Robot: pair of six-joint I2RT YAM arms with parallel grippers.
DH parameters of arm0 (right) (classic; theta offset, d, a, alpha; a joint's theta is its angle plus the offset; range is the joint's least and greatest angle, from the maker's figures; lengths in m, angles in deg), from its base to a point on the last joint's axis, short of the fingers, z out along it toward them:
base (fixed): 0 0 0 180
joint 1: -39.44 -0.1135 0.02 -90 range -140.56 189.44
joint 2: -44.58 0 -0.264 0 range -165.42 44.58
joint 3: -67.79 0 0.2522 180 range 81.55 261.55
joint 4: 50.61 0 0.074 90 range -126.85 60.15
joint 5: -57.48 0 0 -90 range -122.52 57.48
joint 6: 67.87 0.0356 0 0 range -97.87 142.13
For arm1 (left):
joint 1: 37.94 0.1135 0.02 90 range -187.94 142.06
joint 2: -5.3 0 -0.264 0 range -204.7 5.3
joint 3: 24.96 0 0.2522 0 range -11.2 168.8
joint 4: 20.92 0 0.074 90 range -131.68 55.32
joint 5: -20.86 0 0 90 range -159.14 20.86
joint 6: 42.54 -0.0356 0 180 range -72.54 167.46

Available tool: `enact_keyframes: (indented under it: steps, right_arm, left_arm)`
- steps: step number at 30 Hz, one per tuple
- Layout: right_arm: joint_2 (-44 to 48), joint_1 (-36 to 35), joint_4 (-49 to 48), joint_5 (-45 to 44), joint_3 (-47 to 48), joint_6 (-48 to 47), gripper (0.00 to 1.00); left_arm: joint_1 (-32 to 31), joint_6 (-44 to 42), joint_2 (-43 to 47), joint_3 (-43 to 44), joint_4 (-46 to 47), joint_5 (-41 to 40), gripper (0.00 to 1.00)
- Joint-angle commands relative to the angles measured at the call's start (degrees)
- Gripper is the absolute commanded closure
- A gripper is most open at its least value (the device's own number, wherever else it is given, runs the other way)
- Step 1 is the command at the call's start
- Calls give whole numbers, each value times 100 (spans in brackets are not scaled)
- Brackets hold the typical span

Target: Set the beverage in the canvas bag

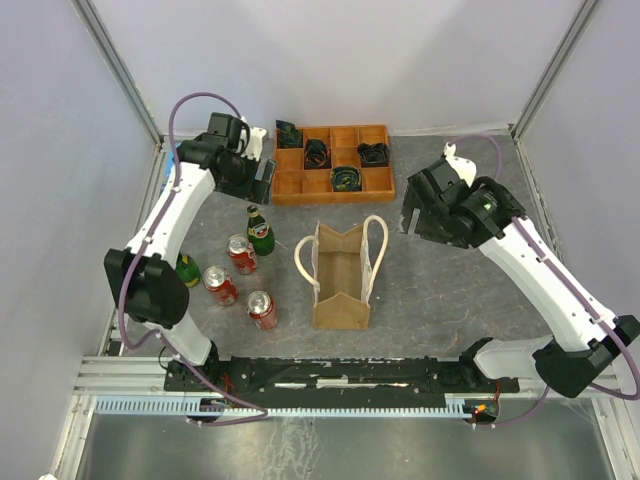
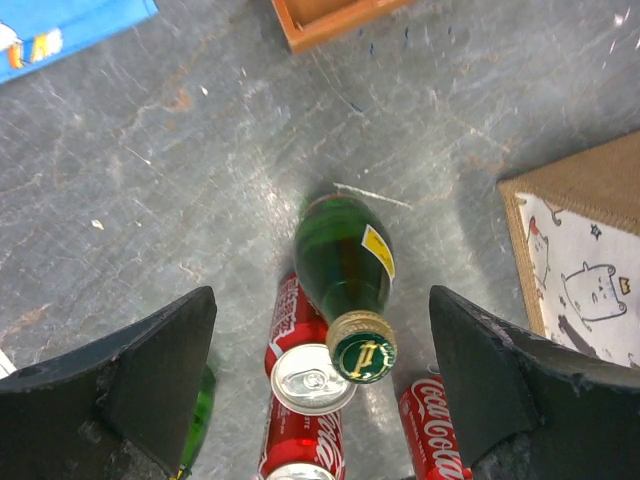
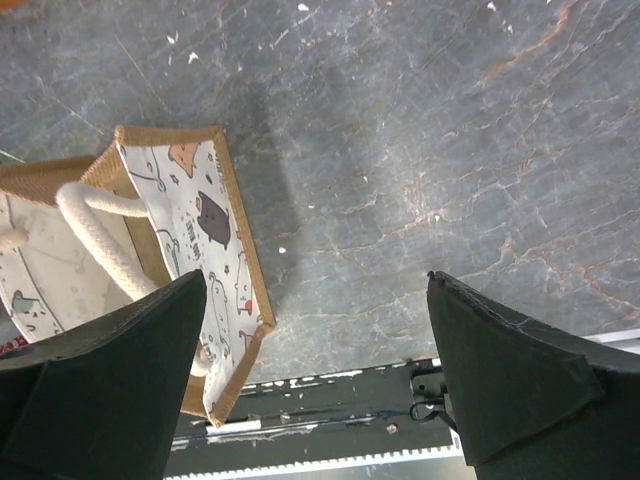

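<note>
Black fingers (image 2: 150, 380) of my left gripper (image 2: 320, 300) fill the lower corners of its wrist view, spread wide and gripping nothing. Below the gap stands a green glass bottle (image 2: 345, 265), its green cap toward the lens, with red Coca-Cola cans (image 2: 300, 330) just beside it at the bottom of the frame. My right gripper (image 3: 315, 280) is likewise spread open over the bare grey table (image 3: 450, 150), holding nothing. The canvas bag (image 3: 215, 215) sits at the left of that frame, a rope handle draped over its cartoon-printed lining. From the top camera the bag stands upright just below centre, mouth open and both cream handles looped outward. All the drinks stand on the table to its left, outside it: the bottle, three cans, and a second green bottle (image 1: 187, 270) farther left beside my arm. At upper centre lies an orange compartment tray (image 1: 330, 188); four of its compartments hold dark bundles (image 1: 317, 152) I cannot identify.
</note>
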Motion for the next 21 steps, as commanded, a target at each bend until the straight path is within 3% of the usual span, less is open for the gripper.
enact_keyframes:
  steps: [1,6,14,21]
  right_arm:
    - [97,20,-123,221,-202,12,1]
    - [185,20,-145,188,-388,27,1]
    - [206,21,23,237,-454,70,1]
    - [178,19,-40,331,-588,98,1]
  left_arm:
    - [-205,-341,-35,298,-319,-269,7]
    - [-210,-50,303,-102,310,-214,7]
    - [-222,-1,458,319,-509,-532,7]
    - [-196,-188,995,-639,-730,-693,5]
